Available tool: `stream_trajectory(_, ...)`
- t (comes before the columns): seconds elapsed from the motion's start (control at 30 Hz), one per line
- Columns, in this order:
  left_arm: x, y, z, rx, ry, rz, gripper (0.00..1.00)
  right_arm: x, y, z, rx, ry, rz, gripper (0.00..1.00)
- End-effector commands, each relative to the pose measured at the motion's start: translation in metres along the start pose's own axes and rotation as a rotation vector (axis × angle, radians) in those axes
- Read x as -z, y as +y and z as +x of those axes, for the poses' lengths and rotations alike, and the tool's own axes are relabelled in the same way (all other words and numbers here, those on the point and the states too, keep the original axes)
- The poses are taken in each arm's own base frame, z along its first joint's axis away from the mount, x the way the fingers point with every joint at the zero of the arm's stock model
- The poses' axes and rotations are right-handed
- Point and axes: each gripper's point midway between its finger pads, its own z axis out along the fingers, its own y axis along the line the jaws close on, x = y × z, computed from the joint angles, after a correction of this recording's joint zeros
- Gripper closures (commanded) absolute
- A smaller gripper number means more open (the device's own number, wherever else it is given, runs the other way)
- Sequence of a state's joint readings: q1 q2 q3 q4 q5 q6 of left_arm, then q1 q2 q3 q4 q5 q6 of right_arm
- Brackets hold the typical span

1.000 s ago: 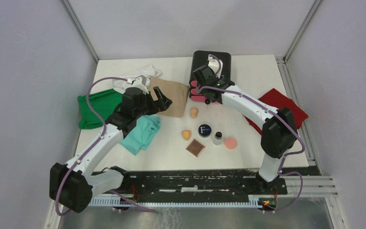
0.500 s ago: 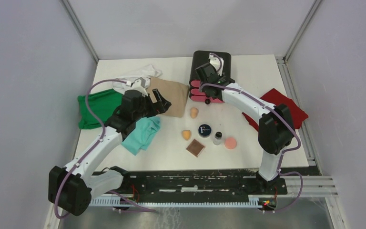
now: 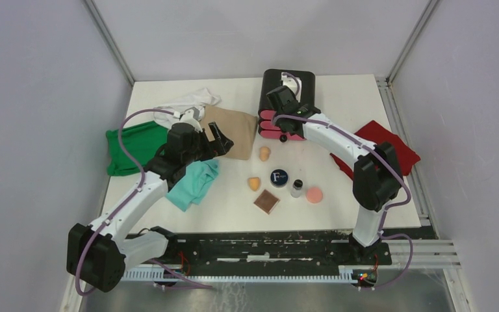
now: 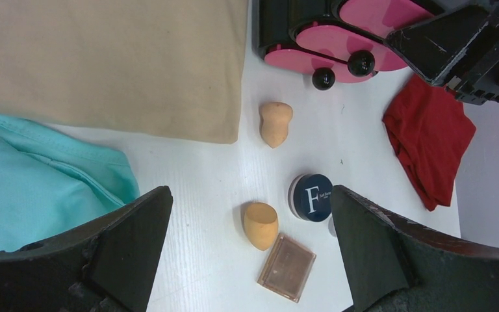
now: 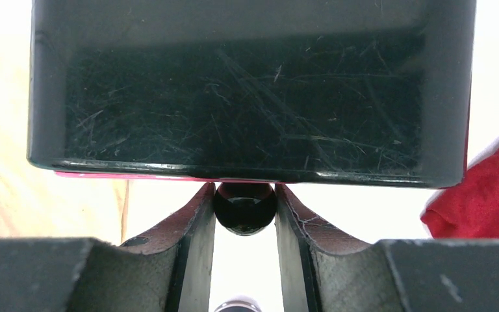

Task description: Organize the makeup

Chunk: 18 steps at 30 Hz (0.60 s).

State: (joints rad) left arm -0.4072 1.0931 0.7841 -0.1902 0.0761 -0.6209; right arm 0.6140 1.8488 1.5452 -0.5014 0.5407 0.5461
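The left end effector point(image 3: 219, 138) hangs spread wide above the tan cloth point(image 3: 235, 129). At mid-desk point(image 3: 338, 97) lie an orange sponge point(image 3: 264, 153), a second sponge point(image 3: 254, 183), navy compact point(image 3: 278, 177), brown compact point(image 3: 267, 202), bottle point(image 3: 297, 188) and pink puff point(image 3: 314, 194); the right end effector point(image 5: 243, 224) pinches a black knob point(image 5: 243, 205) on the black box point(image 3: 305, 81).

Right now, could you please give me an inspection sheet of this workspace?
Surface: white table, makeup loose near its middle.
Job's things: far sponge, near sponge, navy compact, brown compact, bottle, puff; all outside the drawer box.
Clutter: green cloth, teal cloth, tan cloth, white cloth, red cloth.
Grippers: left gripper open, empty, above the table; right gripper shut on a drawer knob.
Cables: left cable and right cable, purple, off the makeup.
Surroundings: grey walls, metal frame.
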Motion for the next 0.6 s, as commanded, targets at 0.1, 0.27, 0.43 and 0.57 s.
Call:
stream_trajectory(0.1, -0.004, 0.004, 0.001, -0.022, -0.004, -0.015, 0.01, 0.025, -0.002, 0.003, 0.008, 0.020, -0.076, 0.89)
stream_trajectory(0.27, -0.009, 0.003, 0.007, -0.016, 0.022, -0.005, 0.01, 0.036, -0.006, 0.027, -0.013, 0.059, -0.105, 0.89)
stream_trajectory(0.43, -0.015, 0.005, 0.013, -0.014, 0.059, -0.007, 0.01, 0.053, -0.011, 0.041, -0.037, 0.071, -0.123, 0.88)
stream_trajectory(0.57, -0.018, 0.004, 0.015, -0.015, 0.076, -0.006, 0.01, 0.059, -0.014, 0.053, -0.052, 0.090, -0.134, 0.87)
